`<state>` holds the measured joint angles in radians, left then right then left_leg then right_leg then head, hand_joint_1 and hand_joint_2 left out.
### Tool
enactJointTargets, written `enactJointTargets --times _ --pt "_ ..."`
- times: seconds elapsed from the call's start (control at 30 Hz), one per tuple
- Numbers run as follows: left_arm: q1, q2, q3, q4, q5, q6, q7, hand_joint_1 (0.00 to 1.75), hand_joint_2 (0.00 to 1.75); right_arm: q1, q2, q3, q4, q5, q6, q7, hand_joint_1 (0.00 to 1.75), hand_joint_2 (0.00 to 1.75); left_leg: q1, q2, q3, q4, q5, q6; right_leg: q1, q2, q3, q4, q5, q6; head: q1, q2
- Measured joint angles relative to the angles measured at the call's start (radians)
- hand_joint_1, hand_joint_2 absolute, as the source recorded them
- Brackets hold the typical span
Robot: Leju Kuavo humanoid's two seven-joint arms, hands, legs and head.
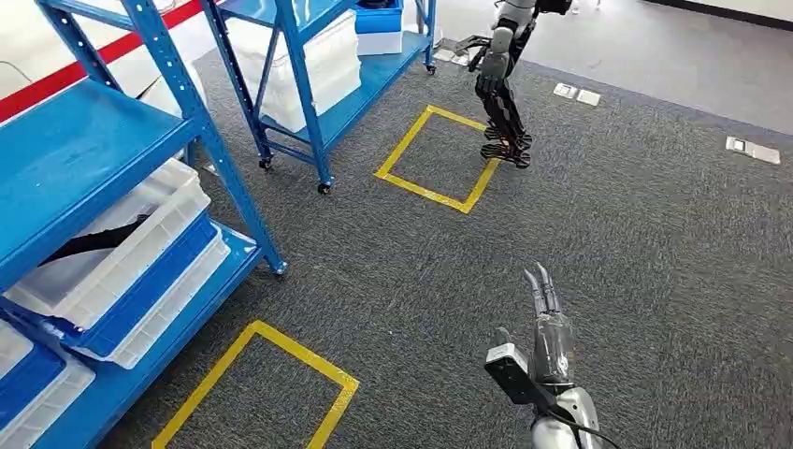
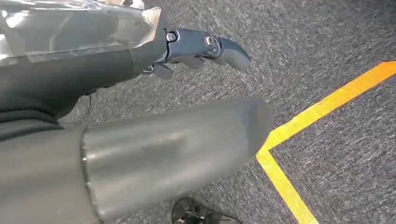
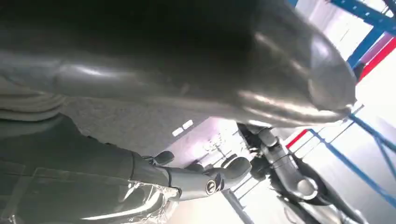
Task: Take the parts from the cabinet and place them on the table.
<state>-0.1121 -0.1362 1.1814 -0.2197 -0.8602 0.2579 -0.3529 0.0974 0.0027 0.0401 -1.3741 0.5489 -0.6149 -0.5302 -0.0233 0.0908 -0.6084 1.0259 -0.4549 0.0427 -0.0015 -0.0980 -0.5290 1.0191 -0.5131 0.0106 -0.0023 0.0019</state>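
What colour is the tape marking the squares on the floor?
Yellow tape squares on dark grey carpet; clearest in the head view.

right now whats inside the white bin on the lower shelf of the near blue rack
A dark strap-like part lies inside the white bin. The blue shelf above covers the rest of the inside, so anything else there stays hidden.

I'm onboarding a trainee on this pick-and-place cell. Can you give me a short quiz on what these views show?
1. True or false: the right hand holds a part.
2. The other robot stands next to: A) a yellow tape square; B) a table; C) a person.
3. Fill in: the white bins sit on a ___ rack.
Key: 1 false; 2 A; 3 blue.
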Motion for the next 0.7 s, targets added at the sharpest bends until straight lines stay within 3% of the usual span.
enactJointTargets --times 0.1,0.13,0.17,0.2,0.27,0.3,0.33,0.4,0.43,0.47,0.5,0.53,0.6,0.63,0.67,0.7 --pt "0.001 0.001 0.0 0.0 -0.004 0.003 0.0 0.0 0.0 0.001 0.003 0.0 -0.005 0.007 0.0 0.005 0.0 0.0 -0.006 -0.04 0.0 -0.009 0.001 0.01 -0.003 -0.036 0.012 -0.007 -0.005 0.011 0.0 0.0" --pt "0.003 0.0 0.0 0.0 -0.005 0.005 0.0 0.0 0.0 0.001 0.003 0.0 -0.011 0.009 0.001 0.006 0.0 0.0 0.013 -0.053 0.023 -0.028 0.016 0.013 0.002 -0.019 0.008 0.002 -0.013 0.018 0.0 0.0" --pt "0.003 -0.003 0.0 0.0 -0.007 0.005 0.0 0.0 0.0 0.0 0.003 -0.001 -0.011 0.011 0.001 0.006 0.0 0.0 0.009 -0.061 0.027 -0.034 0.018 0.016 -0.003 0.033 0.002 0.031 -0.026 0.019 0.002 0.0" --pt "0.001 -0.002 0.0 0.0 -0.007 0.007 0.0 0.0 0.0 0.002 0.003 -0.003 -0.013 0.011 0.002 0.006 0.0 0.0 0.011 -0.073 0.027 -0.034 0.023 0.022 -0.004 0.068 -0.029 0.096 -0.058 0.012 0.002 0.0" --pt "-0.001 -0.003 0.0 0.0 -0.008 0.007 0.0 0.0 0.0 0.012 0.0 -0.007 -0.012 0.014 0.003 0.008 0.0 0.0 0.012 -0.1 0.025 -0.033 0.024 0.024 -0.01 0.088 -0.099 0.228 -0.105 0.008 0.005 0.0" --pt "0.0 -0.005 0.0 0.0 -0.008 0.007 0.0 0.0 0.0 0.017 0.0 -0.008 -0.012 0.014 0.003 0.008 0.0 0.0 0.013 -0.121 0.025 -0.032 0.024 0.024 -0.012 0.091 -0.145 0.305 -0.12 0.015 0.005 0.0" --pt "0.001 -0.005 0.0 0.0 -0.008 0.006 0.0 0.0 0.0 0.018 0.0 -0.008 -0.012 0.014 0.003 0.008 0.0 0.0 0.014 -0.135 0.026 -0.032 0.024 0.023 -0.014 0.092 -0.151 0.299 -0.105 0.026 0.005 0.0" --pt "0.004 -0.008 0.0 0.0 -0.009 0.005 0.0 0.0 0.0 0.018 0.0 -0.01 -0.012 0.014 0.003 0.008 0.0 0.0 0.019 -0.162 0.029 -0.028 0.021 0.019 -0.022 0.096 -0.1 0.165 -0.032 0.055 0.005 0.0" --pt "0.004 -0.009 0.0 0.0 -0.01 0.004 0.0 0.0 0.0 0.018 0.0 -0.012 -0.013 0.018 0.003 0.008 0.0 0.0 0.022 -0.176 0.028 -0.021 0.018 0.012 -0.029 0.112 -0.056 0.064 0.011 0.068 0.005 0.0" --pt "0.004 -0.008 0.0 0.0 -0.01 0.002 0.0 0.0 0.0 0.018 0.0 -0.013 -0.013 0.019 0.003 0.009 0.0 0.0 0.023 -0.187 0.024 -0.013 0.013 0.003 -0.034 0.144 -0.035 0.01 0.026 0.069 0.006 0.0" --pt "0.003 -0.007 0.0 0.0 -0.011 -0.001 0.0 0.0 0.0 0.02 0.001 -0.013 -0.015 0.019 0.003 0.01 0.0 0.0 0.017 -0.198 0.02 -0.006 0.006 -0.006 -0.027 0.137 -0.035 0.002 0.029 0.052 0.008 0.0" --pt "0.005 -0.007 0.0 0.0 -0.011 -0.003 0.0 0.0 0.0 0.021 0.001 -0.013 -0.018 0.02 0.003 0.01 0.0 0.0 0.016 -0.199 0.016 -0.008 0.006 -0.009 -0.025 0.129 -0.028 0.004 0.031 0.037 0.005 0.0" --pt "0.009 -0.006 0.0 0.0 -0.011 -0.004 0.0 0.0 0.0 0.02 0.003 -0.013 -0.021 0.024 0.003 0.011 0.0 0.0 0.021 -0.207 0.014 -0.013 0.012 -0.017 -0.021 0.12 -0.029 0.005 0.034 0.023 0.005 0.0" --pt "0.01 -0.004 0.0 0.0 -0.011 -0.004 0.0 0.0 0.0 0.02 0.005 -0.013 -0.023 0.024 0.003 0.012 0.0 0.0 0.024 -0.205 0.013 -0.008 0.009 -0.021 -0.034 0.109 -0.029 0.001 0.039 0.014 0.006 0.0" --pt "0.012 -0.005 0.0 0.0 -0.011 -0.004 0.0 0.0 0.0 0.02 0.004 -0.013 -0.025 0.025 0.005 0.013 0.0 0.0 0.021 -0.157 0.004 0.017 -0.011 -0.025 -0.03 0.104 -0.029 0.001 0.039 0.007 0.006 0.0" --pt "0.009 -0.005 0.0 0.0 -0.011 -0.004 0.0 0.0 0.0 0.022 0.006 -0.013 -0.028 0.027 0.005 0.014 0.0 0.0 0.024 -0.123 -0.023 0.073 -0.05 -0.032 -0.029 0.095 -0.029 0.001 0.038 -0.002 -0.001 0.0"
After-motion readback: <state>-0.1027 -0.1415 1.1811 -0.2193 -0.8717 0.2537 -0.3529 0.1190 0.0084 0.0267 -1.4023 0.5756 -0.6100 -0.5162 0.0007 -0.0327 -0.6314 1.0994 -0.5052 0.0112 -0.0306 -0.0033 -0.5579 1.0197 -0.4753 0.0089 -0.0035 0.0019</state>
